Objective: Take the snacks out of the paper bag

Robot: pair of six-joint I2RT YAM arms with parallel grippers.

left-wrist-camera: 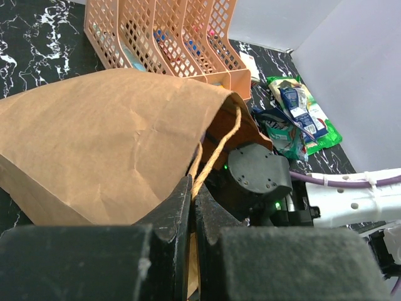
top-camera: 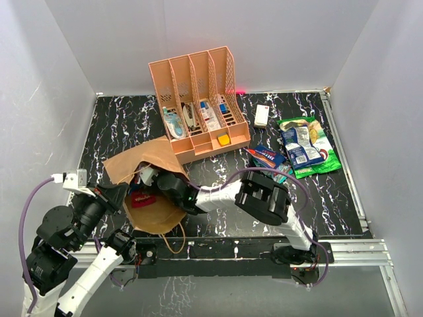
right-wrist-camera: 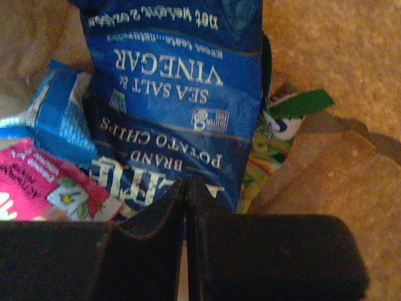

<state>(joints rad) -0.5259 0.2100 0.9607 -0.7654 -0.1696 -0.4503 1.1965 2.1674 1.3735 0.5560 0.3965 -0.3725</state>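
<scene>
Deep in paper bag [left-wrist-camera: 106, 138], R gripper [right-wrist-camera: 185, 188] shut but empty in front of blue vinegar chip pkt [right-wrist-camera: 182, 94], prob. to drag it out. L gripper [left-wrist-camera: 193, 200] pinched on bag's cord handle, holding mouth open for access. Other snacks [top-camera: 305, 148] out already, on table [top-camera: 132, 119] far R.

A robot lab test cell rather than a lived-in room: plain white panels [top-camera: 46, 66] wall in the left, far and right sides of a table [top-camera: 119, 119] with a black marbled top. Aluminium rails [top-camera: 357, 246] run along its near and right edges. Two arms [top-camera: 218, 196] with exposed purple cable [left-wrist-camera: 338, 182] are bolted at the near edge. A rack [top-camera: 198, 86], bag [top-camera: 142, 165] and snacks [top-camera: 304, 145] lie on it.
</scene>
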